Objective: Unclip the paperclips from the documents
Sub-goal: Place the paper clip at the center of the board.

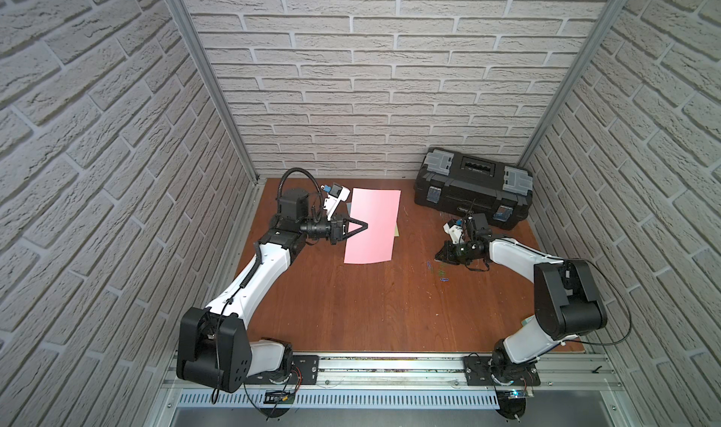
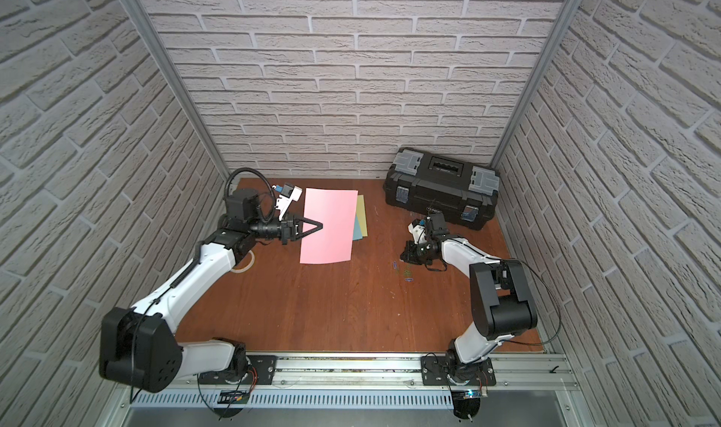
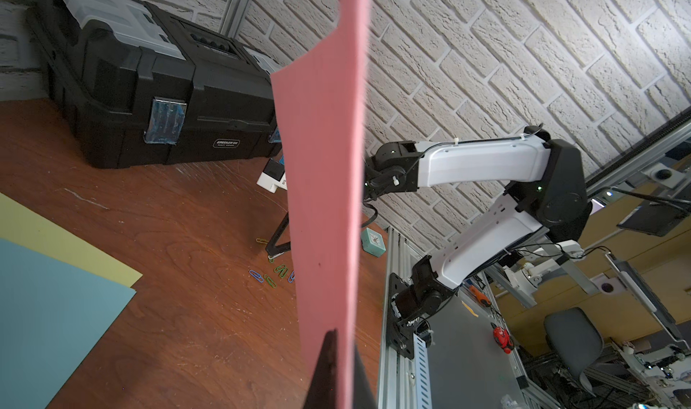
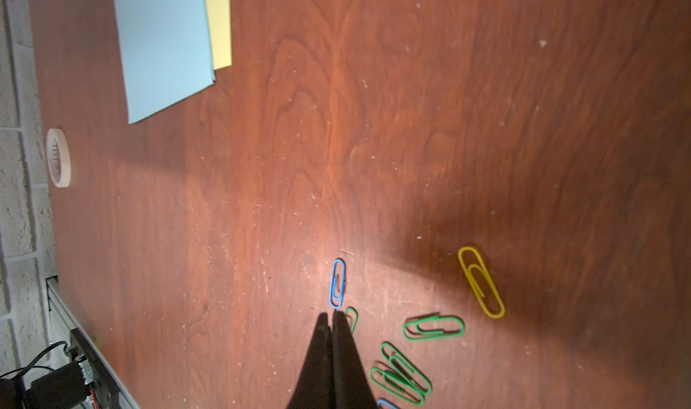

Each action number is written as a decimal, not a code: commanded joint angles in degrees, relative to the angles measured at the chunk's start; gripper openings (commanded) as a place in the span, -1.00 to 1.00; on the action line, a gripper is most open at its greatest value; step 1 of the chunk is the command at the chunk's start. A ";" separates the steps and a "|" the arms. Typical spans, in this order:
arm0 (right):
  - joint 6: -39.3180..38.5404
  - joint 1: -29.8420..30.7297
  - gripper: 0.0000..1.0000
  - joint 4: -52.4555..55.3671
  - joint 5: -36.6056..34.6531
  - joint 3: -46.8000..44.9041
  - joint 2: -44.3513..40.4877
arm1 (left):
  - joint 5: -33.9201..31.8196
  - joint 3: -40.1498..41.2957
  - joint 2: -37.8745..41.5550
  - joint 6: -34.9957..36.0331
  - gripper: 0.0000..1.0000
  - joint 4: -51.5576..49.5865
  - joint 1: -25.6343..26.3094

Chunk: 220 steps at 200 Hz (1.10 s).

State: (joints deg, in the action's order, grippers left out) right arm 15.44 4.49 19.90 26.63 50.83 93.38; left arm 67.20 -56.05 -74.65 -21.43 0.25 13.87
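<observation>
My left gripper (image 1: 366, 225) (image 3: 342, 341) is shut on one long edge of the pink document (image 1: 373, 226) (image 3: 325, 164) and holds it lifted above the table. The yellow document (image 2: 362, 214) (image 3: 56, 235) and the light blue document (image 2: 357, 232) (image 4: 164, 44) lie flat beneath it, overlapping. Several loose paperclips (image 1: 439, 269) (image 3: 273, 272), green, blue and yellow, are scattered on the wood right of the sheets. My right gripper (image 1: 440, 256) (image 4: 331, 315) is shut, tips just above the table over them. A blue paperclip (image 4: 337, 283) lies just beyond its tips; nothing shows between its fingers.
A black toolbox (image 1: 474, 187) stands at the back right, close behind the right wrist. A tape roll (image 2: 244, 263) (image 4: 58, 157) lies by the left arm. A small teal clock (image 3: 374, 242) sits near the right arm's base, at the table's front edge.
</observation>
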 commanded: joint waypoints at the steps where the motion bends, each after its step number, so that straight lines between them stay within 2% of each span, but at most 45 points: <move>1: 0.60 -0.10 -0.89 0.41 -1.47 -0.38 1.10 | -0.02 0.74 0.02 1.39 -1.00 1.16 -0.34; 35: 0.23 -0.10 -0.84 1.80 -2.41 0.19 2.66 | -0.40 0.75 -0.38 1.48 -1.00 1.07 -0.34; 64: -0.49 -0.12 -0.69 3.11 -3.91 0.41 2.46 | -0.57 0.64 -0.75 1.61 -1.00 1.07 -0.40; 104: -0.85 -0.10 -0.58 3.73 -4.41 0.41 1.66 | -1.29 0.51 -1.26 1.66 -1.00 1.22 -0.33; 142: -0.85 -0.10 -0.47 3.46 -3.92 0.75 -0.94 | -4.24 0.50 -2.29 2.01 -1.00 1.07 -0.42; 163: -0.94 -0.10 -0.37 3.40 -3.05 1.11 -2.99 | -7.95 0.05 -4.76 1.79 -1.00 1.07 -0.70; 191: -1.20 -0.02 -0.06 3.21 -1.47 1.77 -5.76 | -12.93 -2.64 -10.74 0.93 -1.00 0.10 -1.08; 220: -1.38 0.08 0.08 3.86 0.52 2.51 -8.13 | -16.63 -5.99 -17.12 -0.21 -1.00 -0.14 -1.64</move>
State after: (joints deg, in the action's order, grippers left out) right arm 14.59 4.49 23.31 24.64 51.77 87.94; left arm 55.11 -58.83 -88.29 -21.08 -0.49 13.08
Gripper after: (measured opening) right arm 0.524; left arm 0.043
